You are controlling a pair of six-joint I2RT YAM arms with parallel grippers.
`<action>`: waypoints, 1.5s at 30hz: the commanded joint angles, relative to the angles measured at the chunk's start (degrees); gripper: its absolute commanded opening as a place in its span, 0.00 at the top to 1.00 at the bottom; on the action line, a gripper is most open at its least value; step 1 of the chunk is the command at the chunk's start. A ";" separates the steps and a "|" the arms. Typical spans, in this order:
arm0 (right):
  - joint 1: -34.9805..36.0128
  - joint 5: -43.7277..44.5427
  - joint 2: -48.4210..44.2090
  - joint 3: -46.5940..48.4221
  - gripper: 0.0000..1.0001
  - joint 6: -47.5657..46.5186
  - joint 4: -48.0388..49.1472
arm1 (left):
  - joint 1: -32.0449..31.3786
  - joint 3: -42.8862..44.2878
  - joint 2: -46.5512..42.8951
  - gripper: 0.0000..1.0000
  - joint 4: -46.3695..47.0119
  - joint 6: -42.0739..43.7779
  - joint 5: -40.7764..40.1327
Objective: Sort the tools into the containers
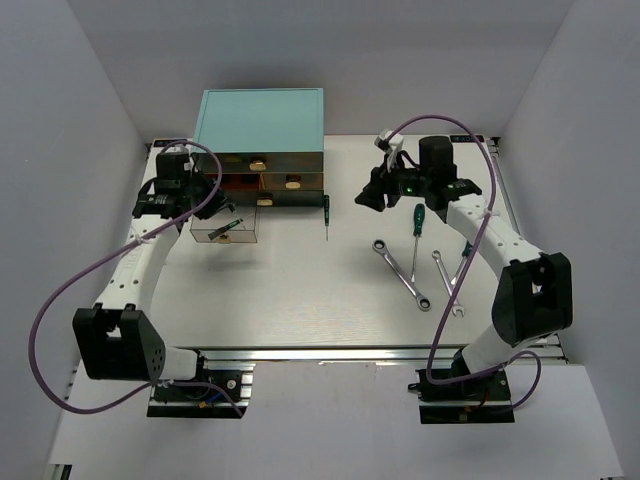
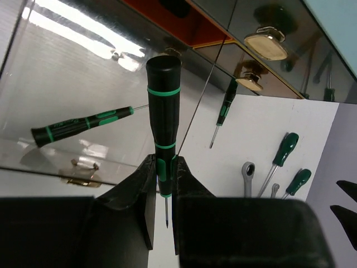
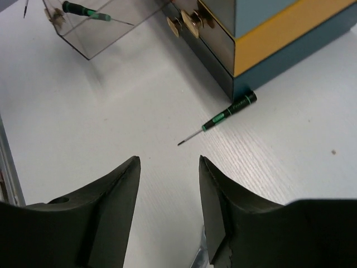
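My left gripper (image 2: 163, 163) is shut on the lower handle of a slim black screwdriver with green bands (image 2: 163, 106), held over the pulled-out clear drawer (image 2: 50, 84). Another black-and-green screwdriver (image 2: 83, 125) lies inside that drawer. My right gripper (image 3: 169, 162) hangs open above the table with nothing between its fingers. Just beyond it a third slim screwdriver (image 3: 228, 111) lies beside the teal-topped cabinet (image 3: 268, 44). In the top view two silver wrenches (image 1: 400, 272) (image 1: 447, 282) and a green-handled screwdriver (image 1: 417, 220) lie on the right of the table.
The cabinet (image 1: 262, 118) stands at the back left, its shut drawers showing gold knobs (image 2: 266, 44). A second green-handled screwdriver (image 1: 467, 250) lies partly under the right arm. White walls close in the table on both sides.
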 commanded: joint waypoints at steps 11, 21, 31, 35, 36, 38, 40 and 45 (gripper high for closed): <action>1.69 11.07 3.25 -3.72 0.33 12.75 3.40 | -0.92 6.61 5.01 0.37 4.08 2.92 -3.57; 10.82 33.04 14.41 5.24 0.38 27.25 2.43 | -0.92 0.22 -9.47 0.81 5.66 2.66 -5.33; 15.05 50.36 30.58 17.12 0.44 41.41 -1.79 | -0.92 -12.80 -31.19 0.44 -1.62 -2.79 -9.81; 15.49 53.79 33.40 18.09 0.46 42.38 -1.44 | -0.92 -13.51 -34.28 0.44 -6.18 -3.23 -10.69; 15.58 55.10 33.75 18.17 0.47 42.64 -1.00 | -0.83 -13.42 -34.63 0.44 -6.81 -3.23 -11.04; 16.01 55.99 35.33 18.96 0.47 42.65 -0.47 | -0.92 -13.16 -34.81 0.44 -8.04 -3.14 -11.13; 16.80 56.79 36.56 19.67 0.47 42.38 -0.21 | -0.92 -12.90 -34.81 0.43 -8.57 -3.06 -11.13; 18.74 59.68 37.27 19.49 0.48 42.11 -0.12 | -0.83 -12.46 -34.37 0.44 -9.01 -2.97 -11.30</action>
